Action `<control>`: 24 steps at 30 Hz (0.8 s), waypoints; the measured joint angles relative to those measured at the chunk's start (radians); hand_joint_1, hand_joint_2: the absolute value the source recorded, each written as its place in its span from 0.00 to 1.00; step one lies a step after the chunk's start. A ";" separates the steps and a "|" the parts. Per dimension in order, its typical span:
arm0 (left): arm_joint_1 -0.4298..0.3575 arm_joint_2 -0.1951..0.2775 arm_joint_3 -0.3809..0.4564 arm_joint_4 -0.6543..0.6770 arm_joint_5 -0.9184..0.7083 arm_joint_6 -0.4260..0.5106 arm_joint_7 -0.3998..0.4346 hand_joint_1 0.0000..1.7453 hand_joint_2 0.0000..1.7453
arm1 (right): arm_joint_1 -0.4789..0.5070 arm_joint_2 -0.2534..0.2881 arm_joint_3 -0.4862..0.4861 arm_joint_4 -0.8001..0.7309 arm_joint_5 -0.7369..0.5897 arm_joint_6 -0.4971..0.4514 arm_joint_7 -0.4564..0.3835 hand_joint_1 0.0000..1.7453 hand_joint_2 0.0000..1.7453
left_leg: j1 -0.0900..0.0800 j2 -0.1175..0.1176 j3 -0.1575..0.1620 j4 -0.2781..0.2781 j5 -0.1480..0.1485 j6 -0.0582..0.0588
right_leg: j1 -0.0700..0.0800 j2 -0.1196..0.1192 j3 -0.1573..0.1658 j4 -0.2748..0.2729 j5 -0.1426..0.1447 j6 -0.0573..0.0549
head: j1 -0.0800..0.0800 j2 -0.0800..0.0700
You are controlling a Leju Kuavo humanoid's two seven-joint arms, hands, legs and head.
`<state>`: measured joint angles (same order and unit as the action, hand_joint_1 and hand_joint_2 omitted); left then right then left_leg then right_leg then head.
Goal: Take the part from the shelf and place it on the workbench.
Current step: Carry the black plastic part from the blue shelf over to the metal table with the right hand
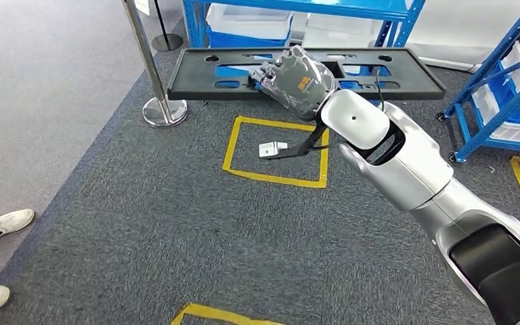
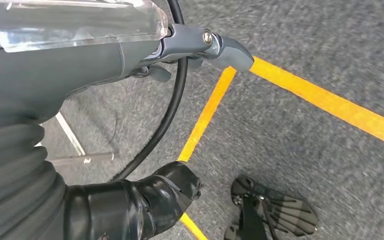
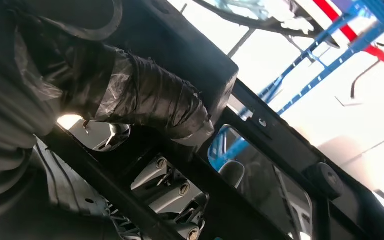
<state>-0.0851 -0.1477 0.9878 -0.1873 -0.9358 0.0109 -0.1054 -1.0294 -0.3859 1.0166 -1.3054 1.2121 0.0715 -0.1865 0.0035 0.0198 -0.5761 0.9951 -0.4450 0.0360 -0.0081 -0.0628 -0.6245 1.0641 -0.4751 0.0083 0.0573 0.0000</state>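
The part [image 1: 393, 78] is a long, flat black panel with several cutouts, lying level in front of the blue shelf [image 1: 298, 10]. My right hand [image 1: 298, 81] grips it near its middle, the silver arm reaching forward from the lower right. In the right wrist view the dark taped fingers [image 3: 150, 105] wrap around a bar of the part [image 3: 270, 145]. My left hand [image 2: 80, 65] hangs over the carpet with its fingers apart and nothing in it.
A metal stanchion with a round base [image 1: 164, 112] stands left of the part. A yellow taped square [image 1: 277, 177] on the grey carpet lies below a small white object [image 1: 272, 148] fixed to my right wrist. A second blue shelf [image 1: 508, 88] stands at right. A person's white shoes [image 1: 0, 227] are at left.
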 joint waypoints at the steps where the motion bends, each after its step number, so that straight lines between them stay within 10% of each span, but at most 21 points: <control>1: -0.001 -0.001 0.000 0.000 0.000 0.000 0.000 0.00 1.00 | -0.001 0.000 0.000 0.000 0.000 0.000 0.000 1.00 1.00 | 0.003 -0.007 -0.001 -0.005 0.007 0.005 | -0.002 0.026 -0.019 0.044 -0.031 0.004 | 0.000 0.000; 5: -0.002 -0.001 0.001 0.000 -0.001 0.000 0.000 0.00 1.00 | 0.002 0.000 0.005 0.005 0.001 0.002 0.000 1.00 1.00 | 0.002 -0.046 -0.020 0.003 0.016 0.010 | -0.006 0.061 -0.100 0.243 -0.115 0.010 | 0.000 0.000; 9: -0.001 -0.002 0.002 0.000 -0.004 -0.001 0.000 0.00 1.00 | -0.002 0.000 0.011 0.007 0.001 0.003 0.000 1.00 1.00 | 0.003 -0.093 -0.040 0.034 0.012 -0.002 | -0.017 0.106 0.007 0.045 -0.017 0.008 | 0.000 0.000; 13: 0.000 -0.002 0.003 0.000 -0.008 -0.003 0.000 0.00 1.00 | -0.006 0.001 0.016 0.008 -0.002 0.012 0.000 1.00 1.00 | 0.007 -0.132 -0.066 0.042 0.022 -0.029 | -0.015 0.114 0.023 -0.005 -0.007 -0.006 | 0.000 0.000; 20: 0.003 -0.004 0.003 0.000 -0.010 -0.004 0.000 0.00 1.00 | -0.014 0.003 0.017 0.007 -0.005 0.018 0.000 1.00 1.00 | 0.010 -0.026 -0.186 0.307 -0.105 -0.057 | -0.014 0.034 0.024 -0.021 0.006 -0.030 | -0.005 0.000; 24: 0.003 -0.004 0.004 0.000 -0.010 -0.004 0.000 0.00 1.00 | -0.016 0.002 0.017 0.007 -0.006 0.018 0.000 1.00 1.00 | 0.004 0.011 -0.069 0.103 -0.014 -0.045 | -0.010 -0.009 0.026 -0.020 0.004 -0.025 | -0.005 0.000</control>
<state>-0.0820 -0.1515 0.9916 -0.1873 -0.9453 0.0065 -0.1049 -1.0459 -0.3834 1.0334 -1.2986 1.2065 0.0893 -0.1865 0.0072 0.0312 -0.6448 1.0980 -0.4595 -0.0088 -0.0179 -0.0718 -0.5990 1.0444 -0.4706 -0.0172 0.0522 0.0000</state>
